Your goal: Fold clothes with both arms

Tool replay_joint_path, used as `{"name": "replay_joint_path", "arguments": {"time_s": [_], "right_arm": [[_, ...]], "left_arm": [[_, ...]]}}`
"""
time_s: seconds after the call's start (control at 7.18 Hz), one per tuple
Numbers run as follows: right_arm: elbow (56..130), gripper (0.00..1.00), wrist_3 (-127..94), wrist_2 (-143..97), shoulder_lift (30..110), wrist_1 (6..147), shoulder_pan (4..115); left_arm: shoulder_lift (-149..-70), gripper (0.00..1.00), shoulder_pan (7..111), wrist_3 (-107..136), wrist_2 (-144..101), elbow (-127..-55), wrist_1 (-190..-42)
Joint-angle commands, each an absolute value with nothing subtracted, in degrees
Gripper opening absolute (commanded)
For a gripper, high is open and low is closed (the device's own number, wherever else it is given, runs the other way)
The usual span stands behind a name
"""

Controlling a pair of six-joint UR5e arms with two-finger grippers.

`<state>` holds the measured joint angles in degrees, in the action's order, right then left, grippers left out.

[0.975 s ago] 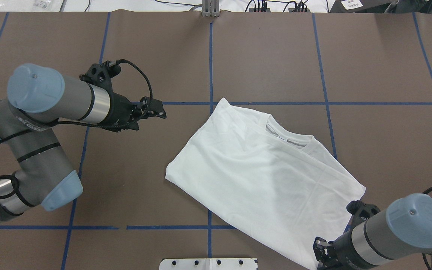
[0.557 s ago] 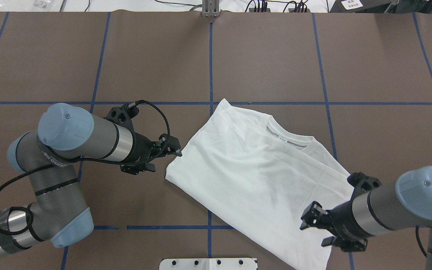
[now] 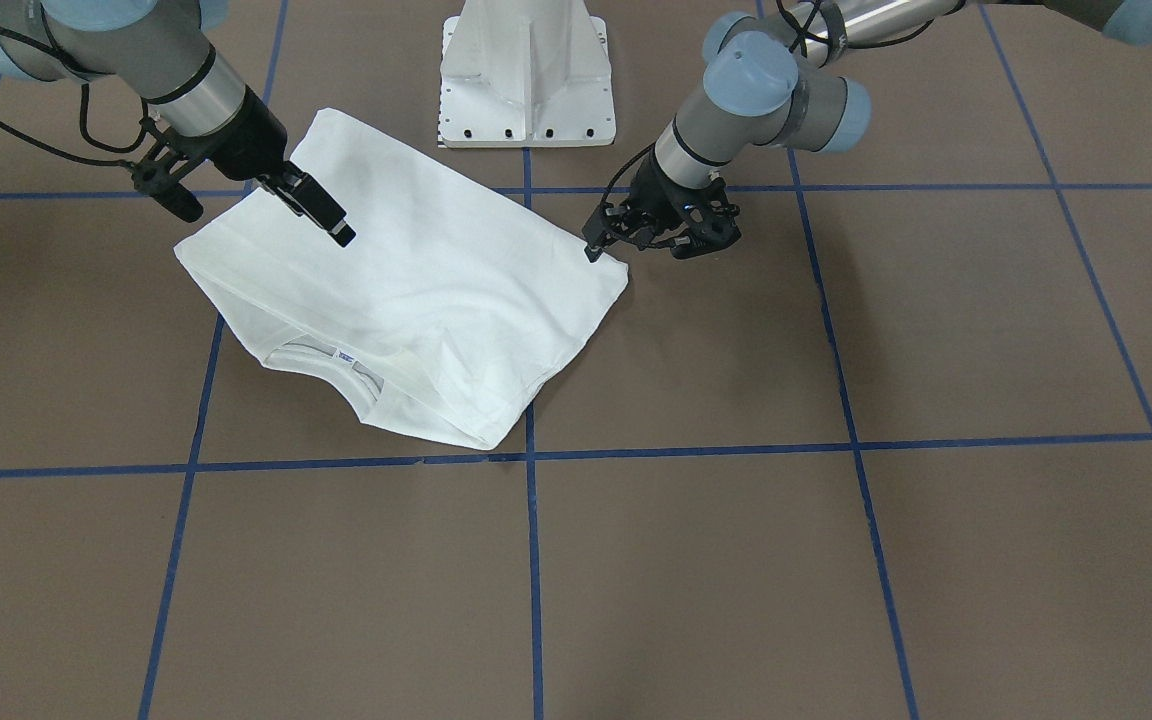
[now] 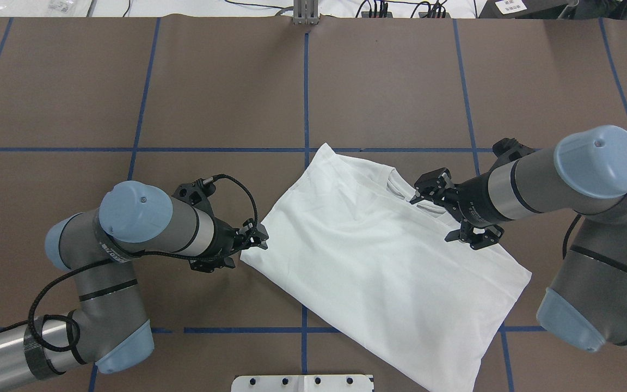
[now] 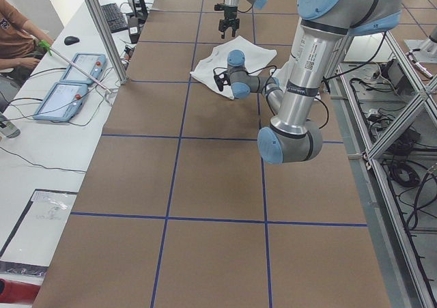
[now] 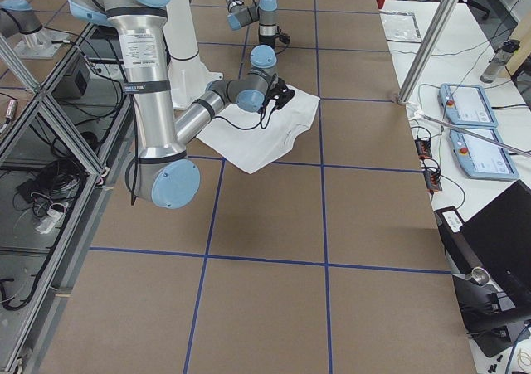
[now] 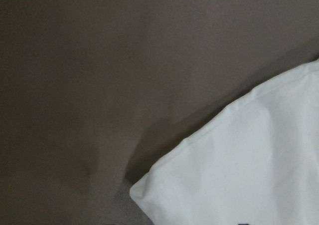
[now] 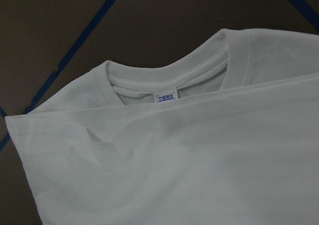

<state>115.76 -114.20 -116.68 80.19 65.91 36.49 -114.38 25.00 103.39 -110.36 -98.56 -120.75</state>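
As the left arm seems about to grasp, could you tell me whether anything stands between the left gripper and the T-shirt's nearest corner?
Nothing visible does. The left gripper is right at a corner of the white T-shirt; the left wrist view shows only bare brown table beside it.

The T-shirt (image 4: 379, 267) is plain white, and its neck label (image 8: 165, 96) carries blue print. The table (image 4: 221, 81) is brown, with a grid of blue lines (image 4: 306, 92).
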Motion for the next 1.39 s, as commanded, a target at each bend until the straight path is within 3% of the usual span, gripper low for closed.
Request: {"name": "replay_joint_path", "arguments": {"time_s": [0.0,0.14,0.28,0.42,0.84,1.25], "right_arm": [[114.9,1.0,-113.2,-117.0,79.7,65.9,36.9],[115.0,1.0,-113.2,-117.0,79.7,66.0,36.9],[115.0,1.0,-113.2,-117.1,79.6,66.0,36.9],[115.0,1.0,-113.2,-117.2,79.6,65.9,36.9],[115.0,1.0,-113.2,-117.2,79.5,65.9,37.0],[115.4,1.0,-113.2,-117.2,79.5,65.7,37.0]], "left_arm": [[-114.8,0.52,24.8,103.4,-109.0,-97.5,-120.8],[-114.6,0.34,24.7,103.4,-108.8,-97.4,-120.8],[-114.3,0.09,24.7,103.4,-108.8,-97.4,-120.8],[-114.2,0.0,24.8,103.4,-108.6,-97.5,-120.7],[-114.6,0.0,34.5,87.5,-104.9,-95.6,-118.7],[-133.3,0.0,43.2,87.0,-100.3,-73.4,-121.2]]}}
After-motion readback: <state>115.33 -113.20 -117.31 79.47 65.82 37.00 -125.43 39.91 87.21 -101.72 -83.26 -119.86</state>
